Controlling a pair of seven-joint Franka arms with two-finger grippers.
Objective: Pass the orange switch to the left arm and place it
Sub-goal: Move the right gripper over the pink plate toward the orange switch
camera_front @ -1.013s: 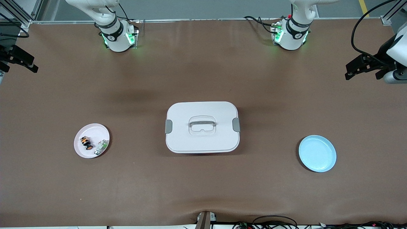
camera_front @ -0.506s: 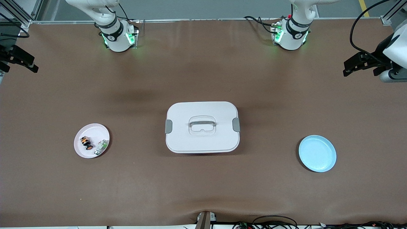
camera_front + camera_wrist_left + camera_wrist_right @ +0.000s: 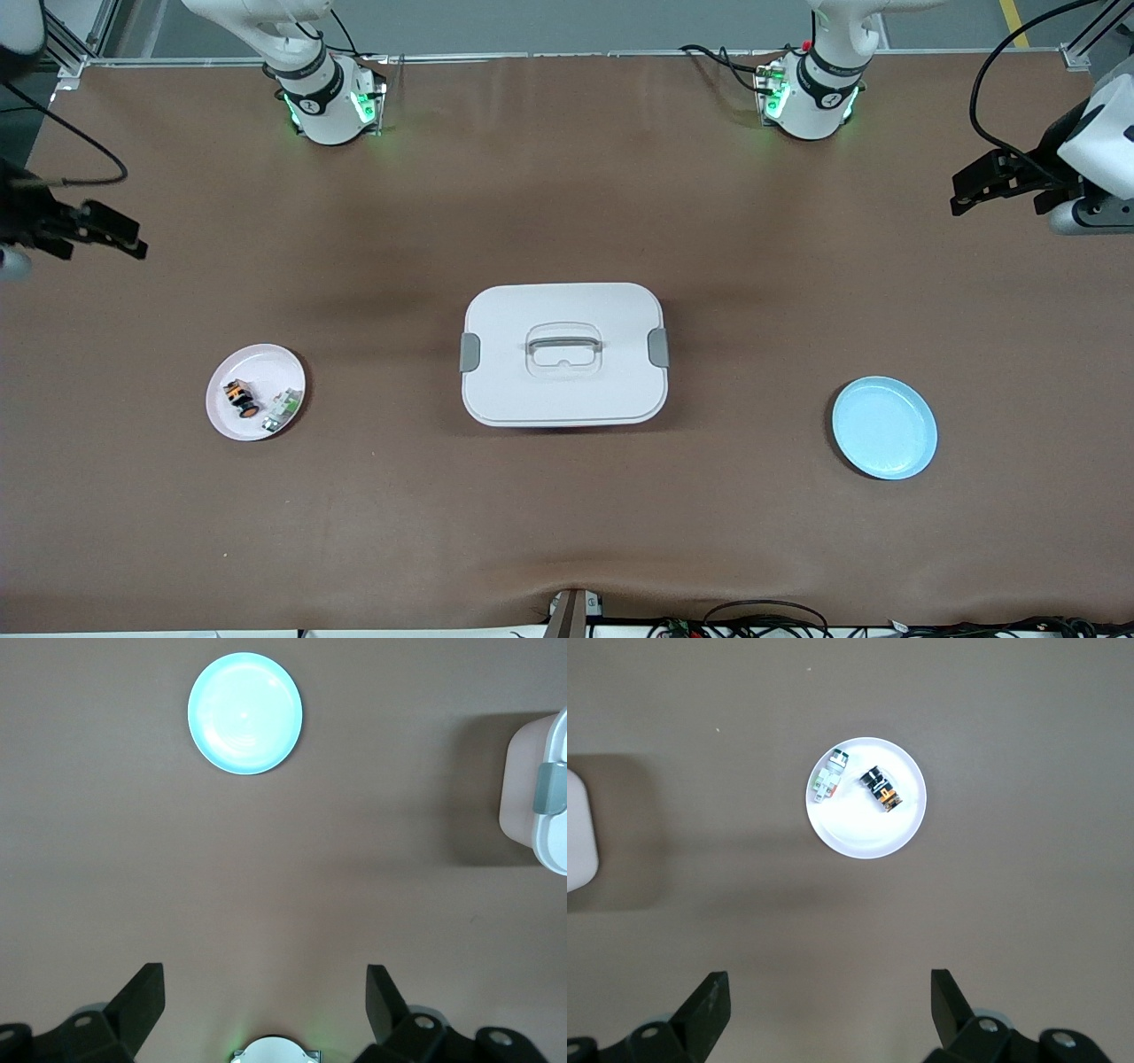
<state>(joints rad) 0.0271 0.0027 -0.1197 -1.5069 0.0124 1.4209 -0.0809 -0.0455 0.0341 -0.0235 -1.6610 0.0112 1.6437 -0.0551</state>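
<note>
The orange switch [image 3: 240, 398] [image 3: 882, 789] lies on a round pink plate [image 3: 259, 361] [image 3: 864, 831] toward the right arm's end of the table. Beside it is a small white-and-green component [image 3: 282, 409] [image 3: 830, 780]. The white box [image 3: 563, 390] [image 3: 532, 797] [image 3: 578, 837] stands in the middle of the table with its lid on. My right gripper [image 3: 131, 241] [image 3: 828, 983] hangs open and empty over bare table, apart from the pink plate. My left gripper [image 3: 959, 197] [image 3: 264, 979] hangs open and empty over the left arm's end of the table.
A blue plate [image 3: 884, 427] [image 3: 244, 713] with nothing on it lies toward the left arm's end, nearer the front camera than the box. Both arm bases [image 3: 330, 106] [image 3: 808, 102] stand at the table's back edge. Cables [image 3: 762, 620] run along the front edge.
My right gripper has come in over the table's end, toward the pink plate. My left gripper has shifted slightly inward. Nothing on the table has moved.
</note>
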